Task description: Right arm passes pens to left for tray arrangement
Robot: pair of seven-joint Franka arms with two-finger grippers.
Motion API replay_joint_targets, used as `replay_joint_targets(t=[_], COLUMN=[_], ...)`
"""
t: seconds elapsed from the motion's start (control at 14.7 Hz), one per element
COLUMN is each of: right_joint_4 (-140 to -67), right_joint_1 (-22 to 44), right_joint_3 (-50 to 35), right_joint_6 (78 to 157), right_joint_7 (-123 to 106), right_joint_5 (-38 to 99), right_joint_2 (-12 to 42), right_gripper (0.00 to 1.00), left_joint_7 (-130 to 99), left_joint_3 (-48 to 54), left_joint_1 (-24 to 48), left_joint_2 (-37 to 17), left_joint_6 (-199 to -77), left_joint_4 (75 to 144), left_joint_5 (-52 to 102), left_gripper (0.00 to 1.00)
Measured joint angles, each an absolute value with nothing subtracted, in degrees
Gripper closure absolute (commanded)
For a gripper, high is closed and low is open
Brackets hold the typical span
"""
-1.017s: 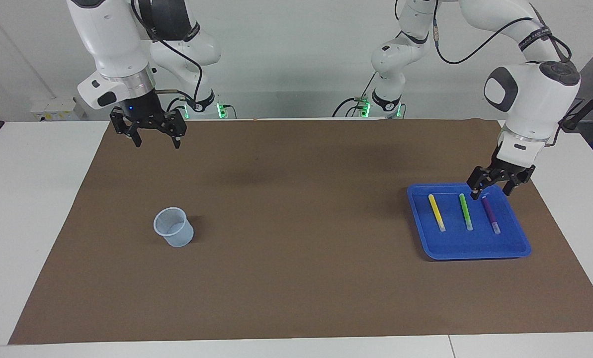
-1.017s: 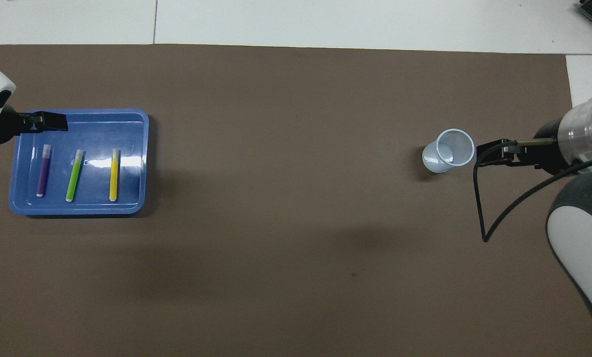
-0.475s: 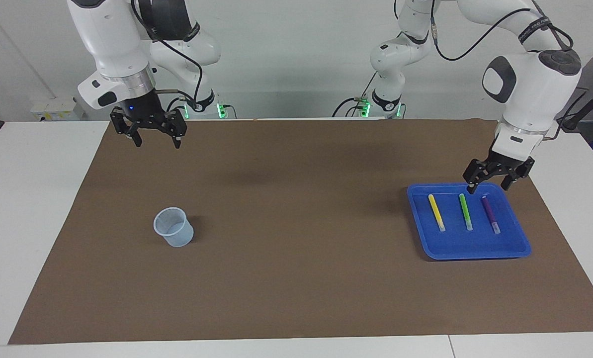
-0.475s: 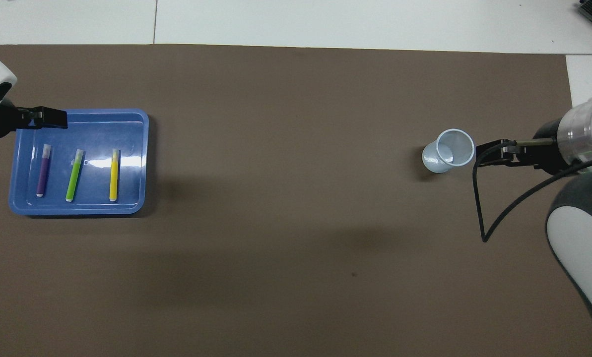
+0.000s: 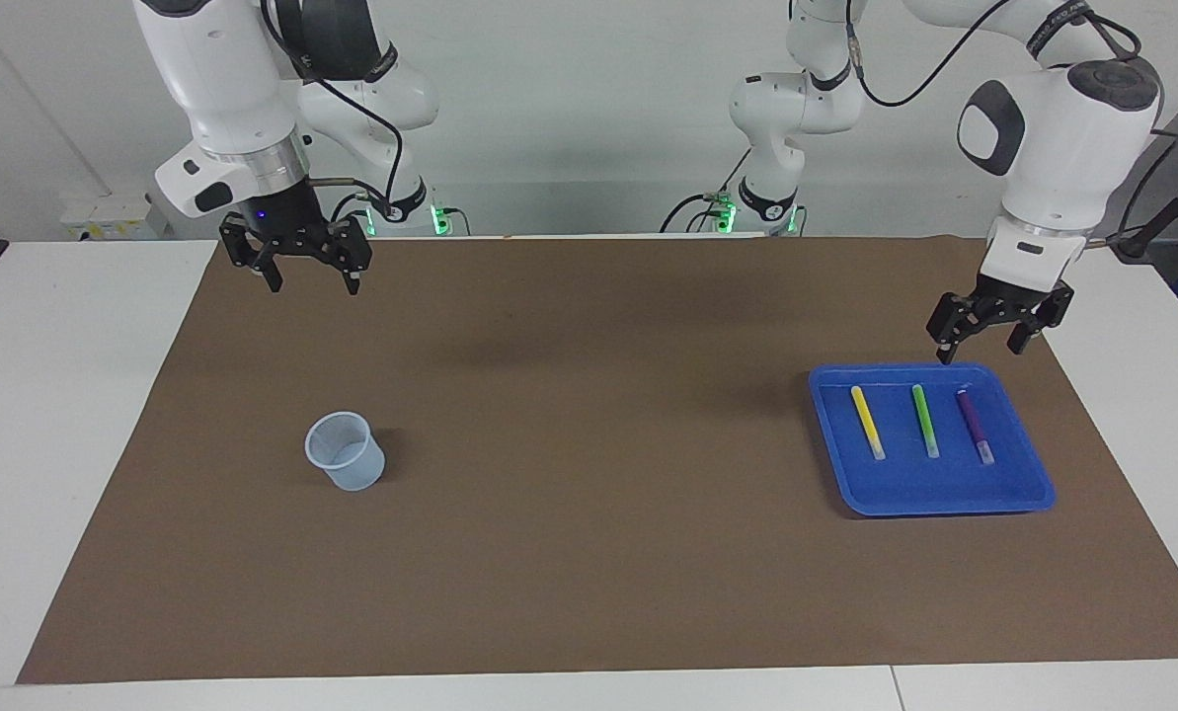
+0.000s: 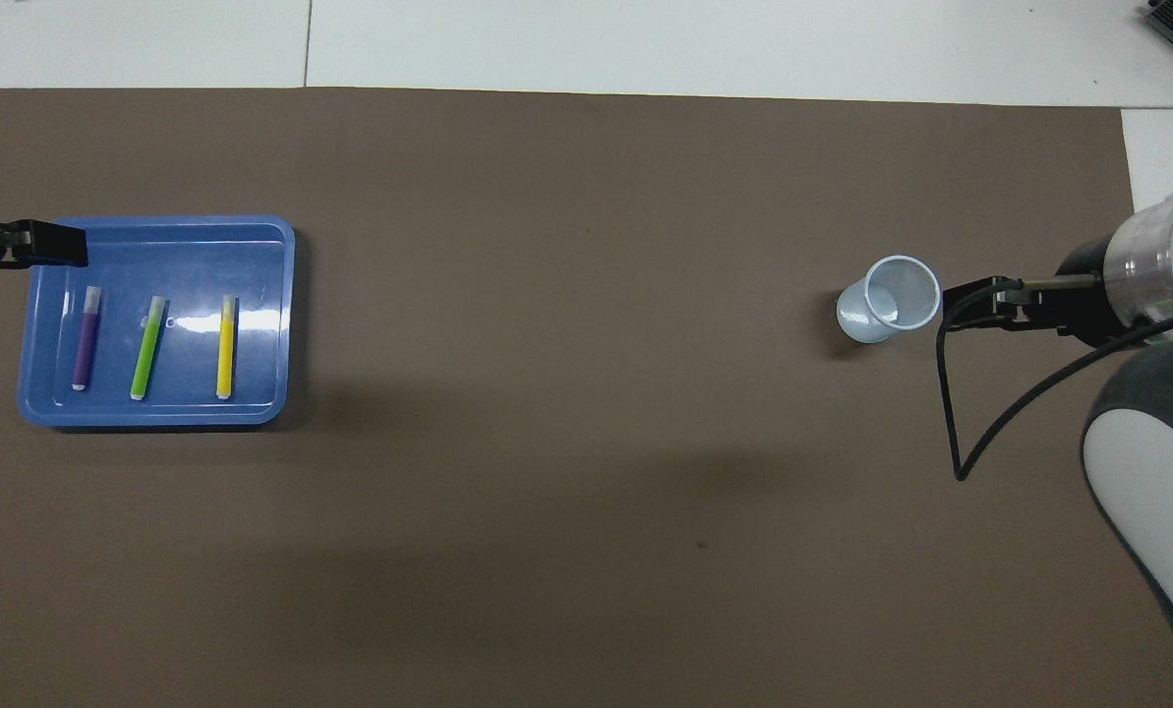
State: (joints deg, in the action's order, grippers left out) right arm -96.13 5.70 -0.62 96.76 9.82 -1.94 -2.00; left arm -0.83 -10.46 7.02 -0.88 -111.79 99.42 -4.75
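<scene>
We see the left end effector [image 5: 989,334] has risen off the purple pen [image 5: 974,427] and now hangs over the blue tray's [image 5: 944,494] robot-side rim, fingers apart, empty. All 3 pens, incl. green pen [image 5: 924,420] and yellow pen [image 5: 867,422], lie side by side in the tray at the left arm's end, so arrangement looks done, prob. Right end effector [image 5: 306,269] waits over the mat, fingers apart, empty.

Blue tray [image 6: 257,324]: purple pen [image 6: 84,339], green pen [image 6: 147,349], yellow pen [image 6: 224,346] lying side by side inside, apart. Left gripper [image 6: 45,244] over tray's corner, holding nothing. Pale cup [image 6: 889,312] beside right gripper [image 6: 979,307] tips
</scene>
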Motion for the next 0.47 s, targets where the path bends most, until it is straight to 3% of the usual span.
replay_joint_targets(t=[0.34,0.47], right_joint_4=[-96.13,-96.13], right_joint_1=[5.70,5.68], right_joint_3=[-0.62,-0.62], right_joint_6=[97.48,98.24], right_joint_7=[9.81,9.81], right_joint_5=[-1.94,-1.94], right_joint_2=[-2.03,-2.03], right_gripper=[0.00,0.00], left_joint_7=[-0.78,-0.78], left_joint_3=[1.05,2.17], left_joint_1=[-4.60,-5.49], left_joint_2=[-0.90,-0.71], left_joint_6=[-109.21,-106.60], left_joint_4=[98.42,97.26], left_joint_5=[-4.37,-4.25], left_gripper=[0.00,0.00])
